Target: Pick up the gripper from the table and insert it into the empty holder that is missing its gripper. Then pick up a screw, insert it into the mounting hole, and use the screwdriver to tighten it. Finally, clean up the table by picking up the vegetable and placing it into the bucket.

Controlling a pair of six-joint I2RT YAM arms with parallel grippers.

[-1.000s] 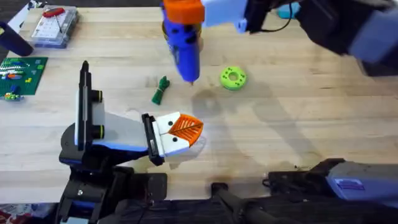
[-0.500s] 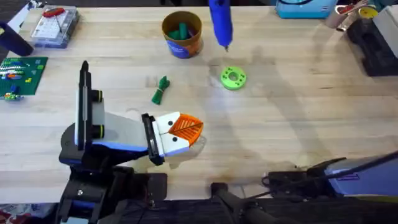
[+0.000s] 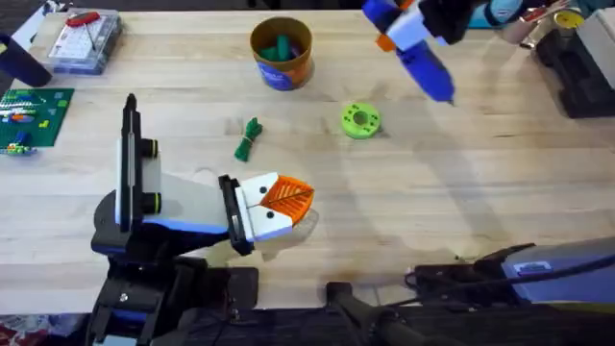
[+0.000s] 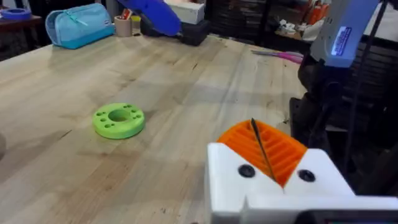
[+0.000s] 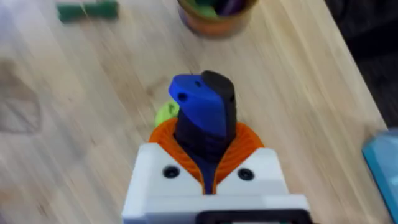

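My right gripper [image 3: 399, 37] hangs over the back right of the table, shut on the blue screwdriver [image 3: 430, 69], whose bit slants down towards the right. In the right wrist view, the gripper's [image 5: 205, 137] orange pads clamp the screwdriver's [image 5: 199, 109] blue body. The dark-green vegetable [image 3: 249, 139] [image 5: 87, 10] lies on the wood left of centre. Behind it stands the orange bucket [image 3: 282, 60] [image 5: 214, 18] with green pieces inside. My left gripper [image 3: 306, 197] [image 4: 258, 134] rests low near the front, shut on nothing. The loose gripper part, holder and screw are out of view.
A lime-green round disc [image 3: 360, 121] [image 4: 118, 119] lies right of the vegetable. A clear parts box [image 3: 82, 40] and a green board [image 3: 31, 113] sit at the far left. Dark equipment [image 3: 577, 72] stands at the back right.
My right gripper carried the screwdriver from over the bucket to the right, towards the back right corner, tilting it. The left arm and table objects stayed put.
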